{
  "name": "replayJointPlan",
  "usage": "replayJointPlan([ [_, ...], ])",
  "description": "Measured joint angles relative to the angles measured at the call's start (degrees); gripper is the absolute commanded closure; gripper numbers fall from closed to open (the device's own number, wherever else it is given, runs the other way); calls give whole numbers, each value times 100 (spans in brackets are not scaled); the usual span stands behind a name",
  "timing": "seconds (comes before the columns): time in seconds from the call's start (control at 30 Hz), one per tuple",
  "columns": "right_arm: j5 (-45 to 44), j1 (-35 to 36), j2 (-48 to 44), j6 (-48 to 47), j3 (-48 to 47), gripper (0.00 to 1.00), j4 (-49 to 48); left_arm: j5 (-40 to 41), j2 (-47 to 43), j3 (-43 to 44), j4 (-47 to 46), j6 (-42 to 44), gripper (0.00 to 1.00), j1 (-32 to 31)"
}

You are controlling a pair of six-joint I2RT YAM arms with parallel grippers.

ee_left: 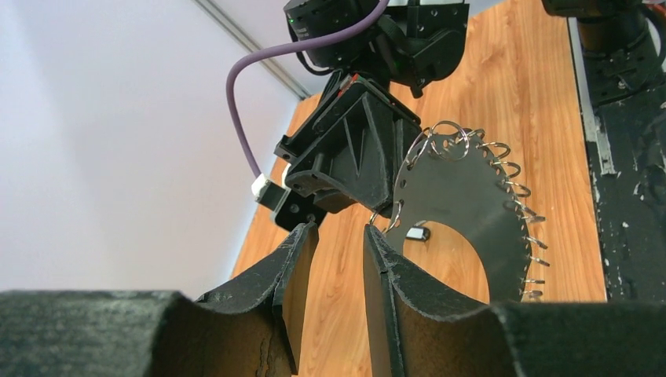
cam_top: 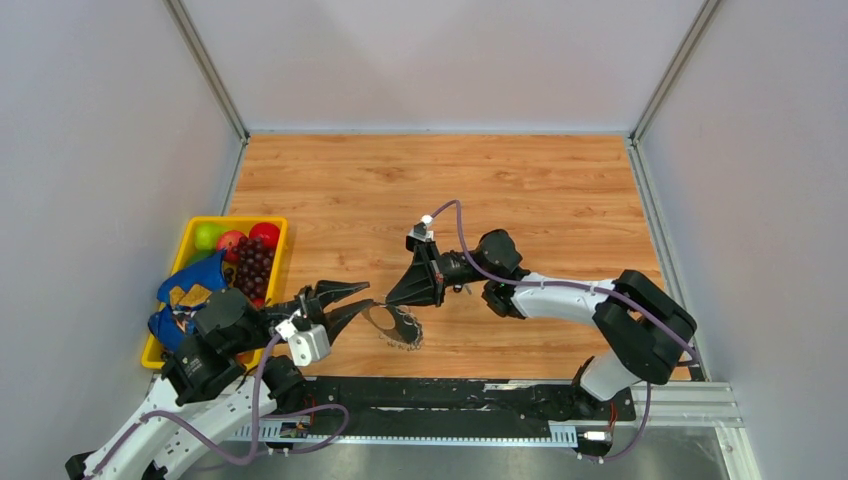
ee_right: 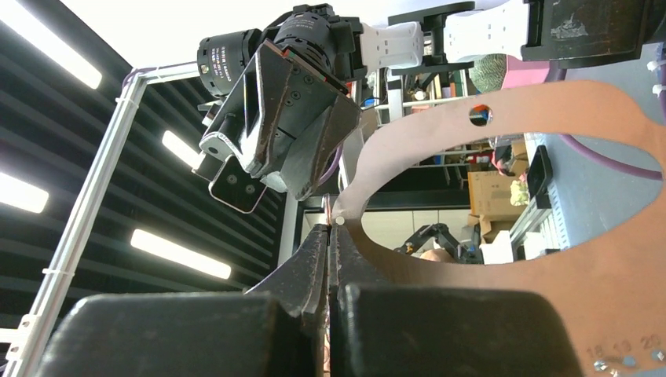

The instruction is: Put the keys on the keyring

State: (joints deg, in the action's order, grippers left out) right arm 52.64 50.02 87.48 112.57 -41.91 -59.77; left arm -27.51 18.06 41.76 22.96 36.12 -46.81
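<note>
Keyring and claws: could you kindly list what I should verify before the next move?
1. Grip: the right claw is shut on the edge of the keyring: ok.
2. Pose: the keyring stands up on edge rather than lying flat on the table: ok.
3. The left claw is open, with nothing between its fingers: ok.
4. A loose key ready to thread on: cannot tell; none shows in either claw.
5. Room between the two claws: cannot tell; their tips look close in the left wrist view.
</note>
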Motion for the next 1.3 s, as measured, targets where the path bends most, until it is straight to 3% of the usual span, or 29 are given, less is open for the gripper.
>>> replayJointPlan([
  [0.53, 50, -195, 785, 529, 50, 100, -1198, 219, 22, -20, 278, 372, 60, -85],
  [1.3, 216, -260, 1261, 529, -315, 100, -1563, 1071, 76, -332, 463, 1045, 60, -505],
])
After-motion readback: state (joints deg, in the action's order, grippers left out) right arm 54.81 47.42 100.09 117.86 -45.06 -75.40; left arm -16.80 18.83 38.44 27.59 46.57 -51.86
